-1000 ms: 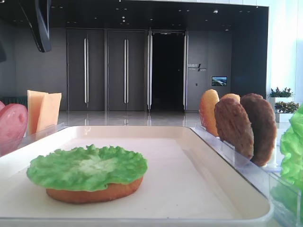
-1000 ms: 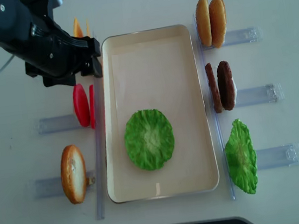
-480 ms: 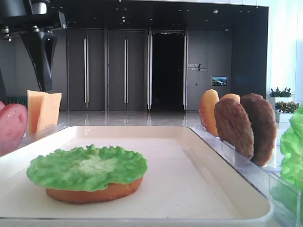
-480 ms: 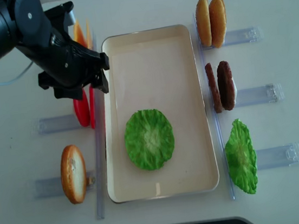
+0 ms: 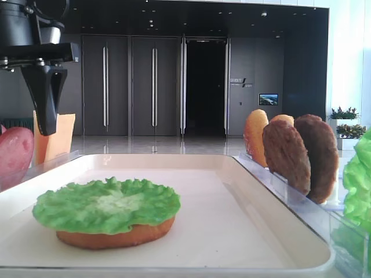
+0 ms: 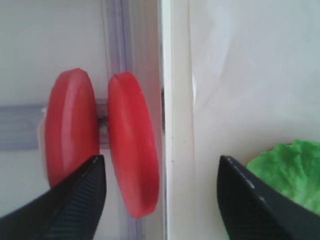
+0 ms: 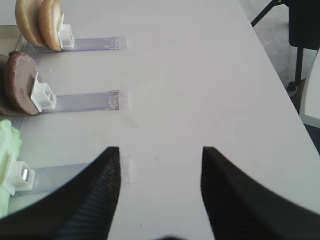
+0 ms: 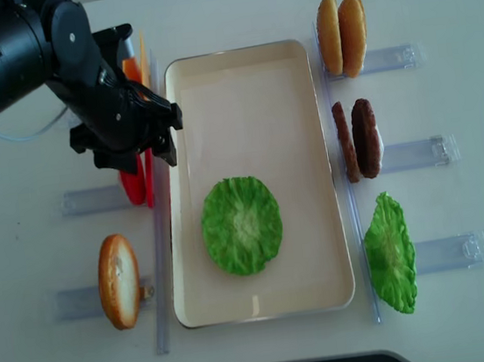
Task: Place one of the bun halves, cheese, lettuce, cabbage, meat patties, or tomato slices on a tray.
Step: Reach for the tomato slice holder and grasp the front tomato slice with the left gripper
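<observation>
My left gripper [image 8: 133, 157] hangs open over the two upright red tomato slices [image 8: 134, 185] in their rack left of the tray [image 8: 235, 54]. In the left wrist view, the gripper [image 6: 160, 165] brackets the right slice [image 6: 132, 150] and the tray rim [image 6: 175, 100]. Its left finger [image 6: 75, 200] overlaps the left slice [image 6: 70, 125]. Nothing is held. A lettuce leaf [image 8: 241, 225] lies on a bun half [image 5: 116, 237] in the tray. My right gripper [image 7: 161, 155] stands open above bare table.
Cheese slices [image 5: 55, 136] stand behind the left gripper. A bun half [image 8: 118, 280] stands front left. On the right are two bun halves [image 8: 341, 34], two meat patties [image 8: 356, 139] and a lettuce leaf [image 8: 390, 254], all in clear racks.
The left arm has swung from beside the cheese toward the front and come down over the tomato slices, still open. The right gripper and the food have not moved.
</observation>
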Controlling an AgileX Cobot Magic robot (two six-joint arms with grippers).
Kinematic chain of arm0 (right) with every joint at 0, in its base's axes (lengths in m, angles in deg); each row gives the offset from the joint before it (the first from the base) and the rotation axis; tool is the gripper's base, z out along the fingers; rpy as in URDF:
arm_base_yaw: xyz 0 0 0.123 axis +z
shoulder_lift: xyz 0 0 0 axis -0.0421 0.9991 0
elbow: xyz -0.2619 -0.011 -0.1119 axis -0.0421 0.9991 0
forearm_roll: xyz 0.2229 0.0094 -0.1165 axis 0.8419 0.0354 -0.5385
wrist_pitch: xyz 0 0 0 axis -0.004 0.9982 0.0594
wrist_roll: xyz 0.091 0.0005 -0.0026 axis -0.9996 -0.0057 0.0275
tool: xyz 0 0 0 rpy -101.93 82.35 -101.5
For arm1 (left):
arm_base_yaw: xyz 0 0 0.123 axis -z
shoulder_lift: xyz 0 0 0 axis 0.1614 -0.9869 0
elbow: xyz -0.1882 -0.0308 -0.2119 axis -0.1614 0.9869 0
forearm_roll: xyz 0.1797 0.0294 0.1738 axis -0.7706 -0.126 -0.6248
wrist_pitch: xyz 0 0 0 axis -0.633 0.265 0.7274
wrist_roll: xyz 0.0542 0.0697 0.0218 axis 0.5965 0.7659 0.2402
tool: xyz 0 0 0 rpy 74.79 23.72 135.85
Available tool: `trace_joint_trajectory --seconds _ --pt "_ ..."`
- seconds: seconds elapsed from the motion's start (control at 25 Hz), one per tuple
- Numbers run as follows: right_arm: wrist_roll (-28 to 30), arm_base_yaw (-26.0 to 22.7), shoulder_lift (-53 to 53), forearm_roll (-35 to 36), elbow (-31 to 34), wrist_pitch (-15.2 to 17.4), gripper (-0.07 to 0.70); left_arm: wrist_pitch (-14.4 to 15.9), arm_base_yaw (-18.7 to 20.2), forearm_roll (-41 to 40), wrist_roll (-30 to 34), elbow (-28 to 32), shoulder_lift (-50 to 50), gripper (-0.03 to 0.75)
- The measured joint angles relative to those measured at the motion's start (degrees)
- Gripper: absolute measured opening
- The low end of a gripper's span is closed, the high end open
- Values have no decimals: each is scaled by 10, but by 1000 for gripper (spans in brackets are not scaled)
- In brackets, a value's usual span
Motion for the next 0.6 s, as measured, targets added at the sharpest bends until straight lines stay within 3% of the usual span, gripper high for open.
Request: trace_joint_trajectory --seconds 0.44,0.6 --pt "0 0 0 0 0 0 352 2 0 -4 -1 0 -25 520" --pt "0 0 0 0 0 0 352 3 0 -4 -1 0 -25 457"
